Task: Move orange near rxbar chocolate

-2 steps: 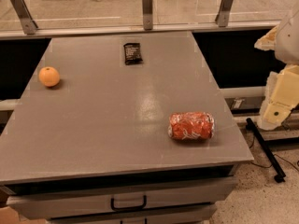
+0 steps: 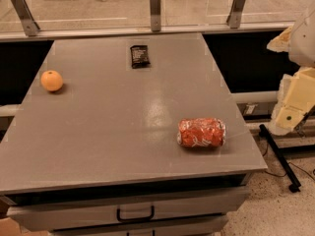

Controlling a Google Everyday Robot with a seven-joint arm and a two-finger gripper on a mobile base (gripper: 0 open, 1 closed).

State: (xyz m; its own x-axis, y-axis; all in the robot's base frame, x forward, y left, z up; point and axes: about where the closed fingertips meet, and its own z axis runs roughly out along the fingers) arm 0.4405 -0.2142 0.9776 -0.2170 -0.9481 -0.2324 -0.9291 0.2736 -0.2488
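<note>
The orange [image 2: 51, 80] is a small round fruit lying on the grey table [image 2: 123, 132] near its left edge. The rxbar chocolate [image 2: 140, 56] is a flat dark wrapped bar lying towards the back of the table, right of the orange and well apart from it. My gripper [image 2: 289, 116] is the cream-coloured part at the far right of the camera view. It hangs beside the table, off its right edge, far from both things and holding nothing that shows.
A red shiny drink can with white markings lies near the table's front right. A rail with metal posts [image 2: 155, 9] runs along the back edge. A drawer with a handle [image 2: 135, 214] sits below the front. A black stand leg [image 2: 279, 156] lies on the floor at right.
</note>
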